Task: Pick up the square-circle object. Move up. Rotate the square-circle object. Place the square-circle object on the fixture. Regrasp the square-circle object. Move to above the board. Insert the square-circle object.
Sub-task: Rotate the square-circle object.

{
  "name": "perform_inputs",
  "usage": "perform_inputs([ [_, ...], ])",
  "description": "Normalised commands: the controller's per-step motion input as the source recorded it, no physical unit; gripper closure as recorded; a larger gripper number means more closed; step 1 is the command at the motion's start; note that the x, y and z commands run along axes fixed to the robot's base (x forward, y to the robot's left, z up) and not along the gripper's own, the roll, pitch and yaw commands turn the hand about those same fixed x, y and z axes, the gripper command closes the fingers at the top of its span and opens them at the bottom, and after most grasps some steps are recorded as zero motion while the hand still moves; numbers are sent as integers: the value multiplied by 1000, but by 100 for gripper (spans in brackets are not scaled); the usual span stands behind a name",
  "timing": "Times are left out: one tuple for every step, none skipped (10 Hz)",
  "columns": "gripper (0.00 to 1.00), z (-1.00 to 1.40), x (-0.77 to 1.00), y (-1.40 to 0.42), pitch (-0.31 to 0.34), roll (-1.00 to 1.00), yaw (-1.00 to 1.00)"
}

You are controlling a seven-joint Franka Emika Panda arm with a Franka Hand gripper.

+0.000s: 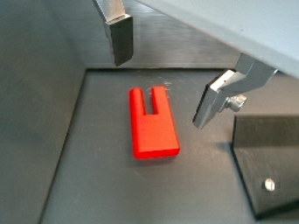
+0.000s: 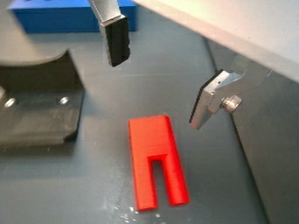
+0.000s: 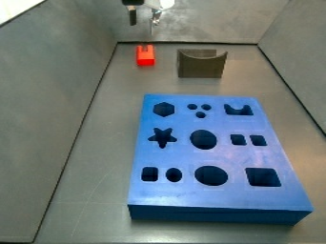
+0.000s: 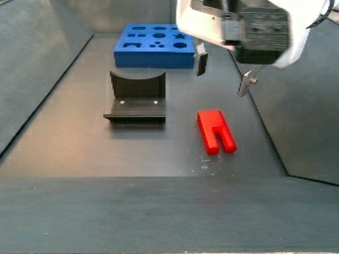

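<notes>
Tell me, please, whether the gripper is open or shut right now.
Open. The gripper hangs above the square-circle object, fingers spread wide with nothing between them.

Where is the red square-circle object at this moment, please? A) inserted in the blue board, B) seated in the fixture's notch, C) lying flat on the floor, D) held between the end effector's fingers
C: the square-circle object lies flat on the floor, below the open, empty end effector, apart from the fixture and the board.

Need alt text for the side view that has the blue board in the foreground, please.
A blue board with cut-out holes fills the foreground. Behind it, the red square-circle object lies on the floor beside the dark fixture, with the gripper open above, holding nothing.
</notes>
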Motion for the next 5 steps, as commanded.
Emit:
perform_inputs([
  [0, -28, 40, 0, -20, 4, 1000],
  [0, -28, 40, 0, -21, 4, 1000],
  [0, -28, 40, 0, -24, 5, 1000],
  [0, -28, 40, -1, -26, 6, 1000],
  [0, -29, 40, -1, -31, 7, 1000],
])
